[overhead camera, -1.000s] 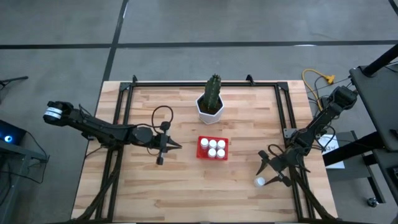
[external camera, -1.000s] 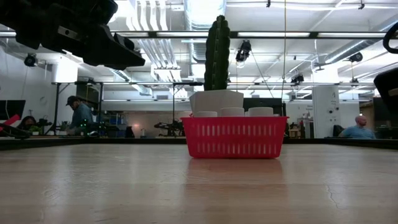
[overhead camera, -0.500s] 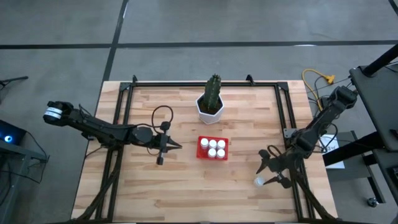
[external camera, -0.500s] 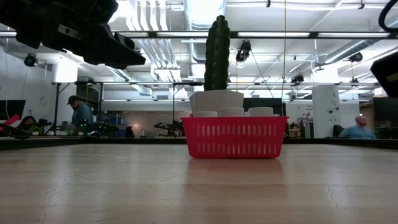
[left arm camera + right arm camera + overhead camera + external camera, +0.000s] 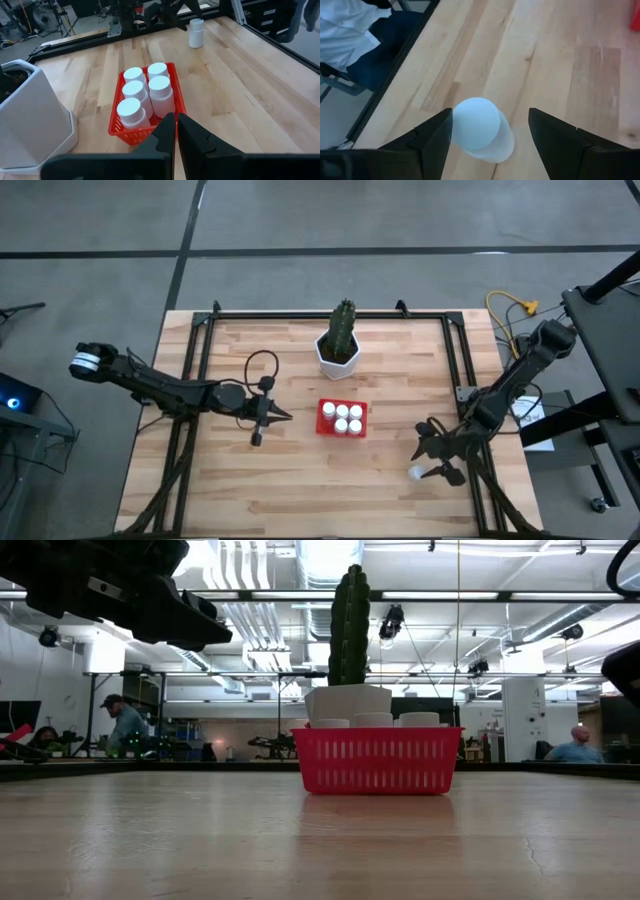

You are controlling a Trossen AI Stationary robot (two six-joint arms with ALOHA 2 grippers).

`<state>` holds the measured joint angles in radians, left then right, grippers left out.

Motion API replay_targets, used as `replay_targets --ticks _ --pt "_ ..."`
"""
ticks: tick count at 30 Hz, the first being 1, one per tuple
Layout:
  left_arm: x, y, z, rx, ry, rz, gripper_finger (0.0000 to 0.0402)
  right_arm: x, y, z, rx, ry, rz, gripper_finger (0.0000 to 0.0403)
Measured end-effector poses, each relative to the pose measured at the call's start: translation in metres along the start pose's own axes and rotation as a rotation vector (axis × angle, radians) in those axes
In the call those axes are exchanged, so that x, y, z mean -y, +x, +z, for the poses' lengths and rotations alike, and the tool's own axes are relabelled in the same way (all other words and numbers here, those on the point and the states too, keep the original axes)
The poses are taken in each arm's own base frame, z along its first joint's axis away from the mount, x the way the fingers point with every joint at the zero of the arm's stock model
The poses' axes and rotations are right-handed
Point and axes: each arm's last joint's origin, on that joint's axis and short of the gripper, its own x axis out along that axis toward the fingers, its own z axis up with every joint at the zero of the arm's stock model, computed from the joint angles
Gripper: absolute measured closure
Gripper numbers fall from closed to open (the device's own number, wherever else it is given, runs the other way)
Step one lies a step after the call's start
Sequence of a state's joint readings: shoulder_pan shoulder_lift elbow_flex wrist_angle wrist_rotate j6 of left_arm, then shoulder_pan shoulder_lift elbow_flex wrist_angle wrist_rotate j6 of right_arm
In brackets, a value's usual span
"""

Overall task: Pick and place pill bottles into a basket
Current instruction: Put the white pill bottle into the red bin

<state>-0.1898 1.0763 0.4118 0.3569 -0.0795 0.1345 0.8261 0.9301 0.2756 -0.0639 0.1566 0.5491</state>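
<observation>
Five pill bottles (image 5: 145, 97) are already standing in the basket (image 5: 342, 418), which is sitting near the middle of the bench (image 5: 300, 480), just in front of the white pot with the cactus (image 5: 340, 340). In the left wrist view I am counting five white caps packed close together inside the red walls, with a free corner where one more bottle could fit. So I am judging the task as nearly finished: one bottle is remaining outside.

This last bottle (image 5: 416, 472) is standing upright at the right near part of the bench, well apart from the basket and close to the bench edge. The right pincer (image 5: 490, 127) is slanting toward it from the side, with its two fingers spread wide, one on each side of the cap, and not yet touching it. The bottle is looking small, white and cylindrical, with a smooth round cap of nearly the same width as the body; it probably is light and could tip over if one finger is pushing it first.

The left pincer (image 5: 176, 125) is waiting to the left of the basket, pointing toward it, with its fingers pressed together and gripping nothing.

What is left, as I am judging it, is to grip this bottle and carry it to the free corner of the basket
</observation>
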Motion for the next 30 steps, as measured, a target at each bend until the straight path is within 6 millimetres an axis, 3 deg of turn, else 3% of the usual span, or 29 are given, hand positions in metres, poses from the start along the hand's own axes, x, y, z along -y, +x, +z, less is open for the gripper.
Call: replay_targets --ticks 17,30 --pt "0.000 0.000 0.000 -0.001 0.000 -0.001 0.0400 -0.004 0.018 0.001 -0.107 -0.048 -0.064 0.0154" --pt "0.000 0.000 0.000 -0.001 0.000 -0.002 0.0400 -0.005 0.014 0.005 -0.074 -0.040 -0.052 0.0154"
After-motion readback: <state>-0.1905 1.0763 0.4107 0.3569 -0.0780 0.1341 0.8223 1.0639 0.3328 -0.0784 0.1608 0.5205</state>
